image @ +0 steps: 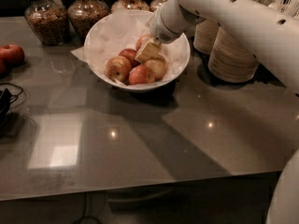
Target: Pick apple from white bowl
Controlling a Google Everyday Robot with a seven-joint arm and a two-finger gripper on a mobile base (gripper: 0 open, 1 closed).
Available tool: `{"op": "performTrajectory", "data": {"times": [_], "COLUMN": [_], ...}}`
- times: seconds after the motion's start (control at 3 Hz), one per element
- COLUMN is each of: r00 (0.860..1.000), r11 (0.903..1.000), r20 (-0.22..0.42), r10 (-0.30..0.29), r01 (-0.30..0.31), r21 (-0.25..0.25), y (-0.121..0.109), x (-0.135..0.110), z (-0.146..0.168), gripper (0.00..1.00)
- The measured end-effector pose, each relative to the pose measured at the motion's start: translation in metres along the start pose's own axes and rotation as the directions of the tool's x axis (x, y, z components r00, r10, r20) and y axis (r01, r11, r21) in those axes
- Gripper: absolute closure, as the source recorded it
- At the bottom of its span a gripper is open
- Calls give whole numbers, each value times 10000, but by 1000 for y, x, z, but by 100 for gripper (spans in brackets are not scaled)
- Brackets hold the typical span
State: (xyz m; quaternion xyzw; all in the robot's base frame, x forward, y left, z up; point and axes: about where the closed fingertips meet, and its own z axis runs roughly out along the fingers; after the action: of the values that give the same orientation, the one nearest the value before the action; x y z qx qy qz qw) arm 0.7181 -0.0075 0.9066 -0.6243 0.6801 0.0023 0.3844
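From my station I see the claw [148,50], a pale cream wedge at the end of the smooth white robot arm [224,13]. It is down inside the wide, glossy white bowl [140,86], in among the heap of fruit. Whether it is open or closed I cannot tell, because the wrist and the apples crowd it.

The round, medium-red apple with an orange-yellow blush [141,74] lies at the front of the heap, just beside the claw and lower in the view. I judge it to be the one I am after. It rests against a pale yellow-skinned apple [157,68] on one side and a mottled red-and-yellow apple [117,68] on the other. A smaller, darker red apple [128,55] sits behind it.

The bowl's shallow curve pulls the fruit into one tight cluster, so I judge a clean grip will need the claw to come in from above. The crumpled white paper lining [117,31] is soft and looks likely to shift. The apple skins are waxy and hard.

The bowl stands on a polished grey surface [187,139]. Stacks of tan disposable bowls [233,55] are near it on one side and glass jars of brown dry goods [44,20] stand behind it.
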Motion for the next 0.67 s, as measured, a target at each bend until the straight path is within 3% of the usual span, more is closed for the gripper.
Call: {"op": "performTrajectory", "data": {"times": [0.33, 0.67], "r00": [9998, 9998], "r11": [10000, 10000], "r20": [-204, -204], "r10": [6, 6], "r01": [-6, -6], "r21": [31, 30], "y": [0, 0], "x": [5, 5], "z": [-6, -6], "gripper": [26, 36]}}
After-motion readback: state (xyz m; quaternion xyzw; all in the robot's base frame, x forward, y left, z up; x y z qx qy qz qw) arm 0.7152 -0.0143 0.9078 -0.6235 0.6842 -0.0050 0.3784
